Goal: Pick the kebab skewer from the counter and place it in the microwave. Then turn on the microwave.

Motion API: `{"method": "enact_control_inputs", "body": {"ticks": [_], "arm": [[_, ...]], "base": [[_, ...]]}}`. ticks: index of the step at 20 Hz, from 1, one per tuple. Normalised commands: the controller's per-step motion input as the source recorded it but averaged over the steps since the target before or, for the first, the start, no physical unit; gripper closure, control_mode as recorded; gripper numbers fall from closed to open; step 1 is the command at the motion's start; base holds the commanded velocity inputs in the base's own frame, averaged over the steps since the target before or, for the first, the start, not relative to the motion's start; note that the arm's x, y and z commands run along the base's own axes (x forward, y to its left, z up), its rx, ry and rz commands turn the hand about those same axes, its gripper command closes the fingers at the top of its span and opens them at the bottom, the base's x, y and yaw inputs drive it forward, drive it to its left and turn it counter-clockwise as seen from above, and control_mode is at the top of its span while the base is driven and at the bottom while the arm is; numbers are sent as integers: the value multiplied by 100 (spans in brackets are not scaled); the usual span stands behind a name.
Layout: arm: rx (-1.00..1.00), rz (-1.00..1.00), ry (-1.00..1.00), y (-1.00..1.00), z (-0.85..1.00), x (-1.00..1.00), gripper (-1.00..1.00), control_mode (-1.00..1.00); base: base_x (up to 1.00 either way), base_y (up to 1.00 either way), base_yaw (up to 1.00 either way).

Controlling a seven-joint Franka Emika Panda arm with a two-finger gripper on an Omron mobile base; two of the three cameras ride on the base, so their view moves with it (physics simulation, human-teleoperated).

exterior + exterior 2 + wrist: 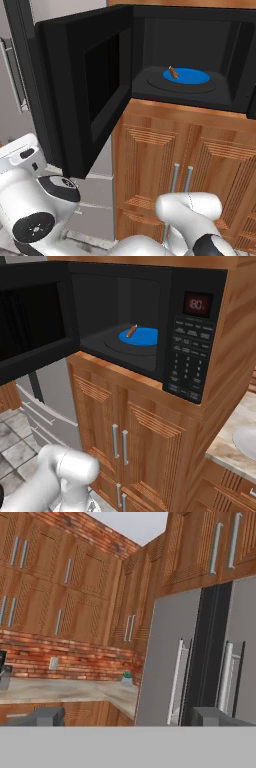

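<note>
The microwave [220,321] stands with its door [75,95] swung wide open to the left. Inside, the kebab skewer [173,72] lies on the left edge of the blue round plate [192,76]; in the right base view the skewer [131,331] rests at the plate's [145,337] left rim. The button panel [187,361] and red display [196,304] are on the right of the oven. My gripper [131,717] is open with nothing between its fingertips [47,716], well away from the microwave, facing a grey fridge. The counter [60,689] runs along the brick wall.
A grey double-door fridge [200,657] stands left of the microwave. Wooden cabinet doors with metal handles [119,441] sit under the oven. A counter corner with a sink [242,438] is at the right. The open door juts out over my arm [45,200].
</note>
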Motion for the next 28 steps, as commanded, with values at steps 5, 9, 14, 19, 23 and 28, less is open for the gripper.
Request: {"method": "enact_control_inputs", "body": {"ticks": [5, 9, 14, 19, 23, 28], "arm": [[0, -2, -2, 20, -11, 40, -100, -100], [0, -4, -4, 4, -14, 33, -100, -100], [0, -8, -6, 0, -6, 20, -100, -100], [0, -11, -7, -7, -1, 1, -100, -100], [0, -10, -9, -20, 0, 0, -100, -100], [0, -7, -10, -36, 0, 0, -100, -100]], "base": [[0, 0, 0], [0, 0, 0], [0, 0, 0], [0, 0, 0], [0, 0, 0], [0, 0, 0]]}}
